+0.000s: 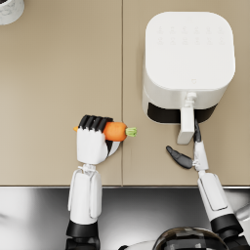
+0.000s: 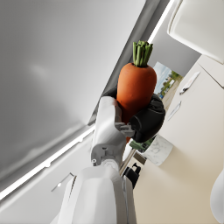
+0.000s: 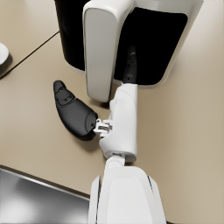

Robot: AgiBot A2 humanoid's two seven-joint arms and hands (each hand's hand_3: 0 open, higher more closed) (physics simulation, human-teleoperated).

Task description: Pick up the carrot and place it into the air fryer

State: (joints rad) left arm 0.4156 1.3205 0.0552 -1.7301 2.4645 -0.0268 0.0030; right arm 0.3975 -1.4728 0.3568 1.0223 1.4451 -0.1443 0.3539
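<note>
The orange carrot lies sideways in my left hand, its green stub pointing right toward the air fryer; the dark fingers wrap over its thinner part. In the left wrist view the carrot stands out of the left hand, which grips its lower part. The white air fryer sits at the back right, drawer closed, with its handle pointing toward me. My right hand is by that handle: the fingers run along one side of the handle, the thumb spread wide on the other side, gripping nothing.
The beige counter has a seam running down its middle and a front edge near my arms, with a dark steel strip below it. A white round object sits at the far back left corner.
</note>
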